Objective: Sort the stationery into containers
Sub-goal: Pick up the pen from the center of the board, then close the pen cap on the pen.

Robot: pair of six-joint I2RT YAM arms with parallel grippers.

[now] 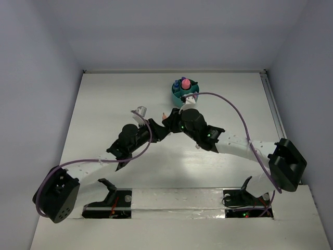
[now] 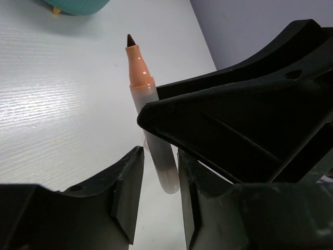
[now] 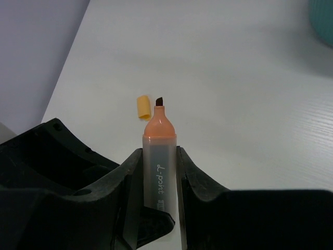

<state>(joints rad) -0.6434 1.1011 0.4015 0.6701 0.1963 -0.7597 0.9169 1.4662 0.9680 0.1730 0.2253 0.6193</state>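
An uncapped orange highlighter [image 3: 159,130] with a clear barrel is clamped between the jaws of my right gripper [image 3: 158,153], its dark tip pointing away. My left gripper [image 2: 158,151] meets it from the other side, its fingers closing around the barrel's rear end [image 2: 164,166]. Both grippers come together mid-table, left gripper [image 1: 162,125] and right gripper [image 1: 170,119], just in front of the teal organiser [image 1: 178,97]. The organiser holds a pink item [image 1: 183,82] and a blue one [image 1: 177,85]. A small orange cap [image 3: 143,107] lies on the table beyond the highlighter's tip.
The table is white. The organiser's edge shows at the top of the left wrist view [image 2: 78,6] and at the right wrist view's corner [image 3: 323,21]. Walls close the table on three sides.
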